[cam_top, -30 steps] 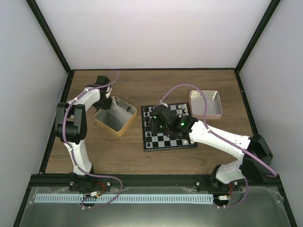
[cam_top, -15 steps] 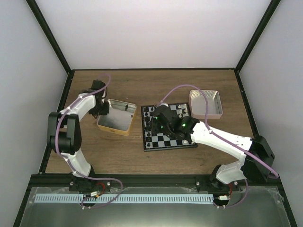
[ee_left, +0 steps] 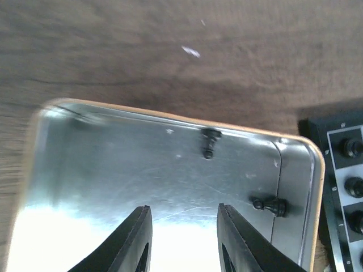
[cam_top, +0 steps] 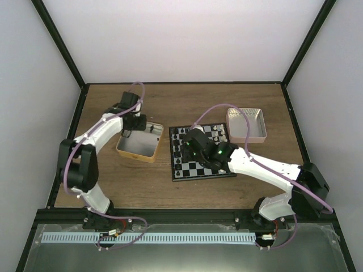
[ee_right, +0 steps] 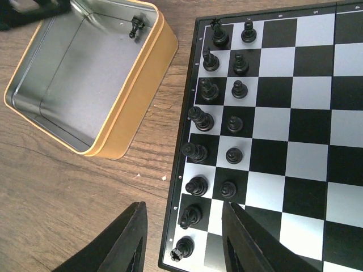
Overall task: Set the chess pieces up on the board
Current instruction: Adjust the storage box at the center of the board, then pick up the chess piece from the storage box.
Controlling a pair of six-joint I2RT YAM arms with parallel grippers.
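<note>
The left gripper (ee_left: 184, 209) hangs parted and empty over a gold-sided rectangular metal tin (ee_left: 85, 170) holding two tiny black chess pieces (ee_left: 208, 143). The right gripper (ee_right: 182, 207), likewise parted and empty, hovers at the small black-and-white checked board (ee_right: 295, 130), where two rows of pieces stand along the edge nearest the tin. An open silver tin (cam_top: 247, 123) sits near the board's far corner.

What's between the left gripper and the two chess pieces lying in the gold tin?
Nothing but bare tin floor. In the left wrist view, the open left gripper faces the two chess pieces across clear metal.
</note>
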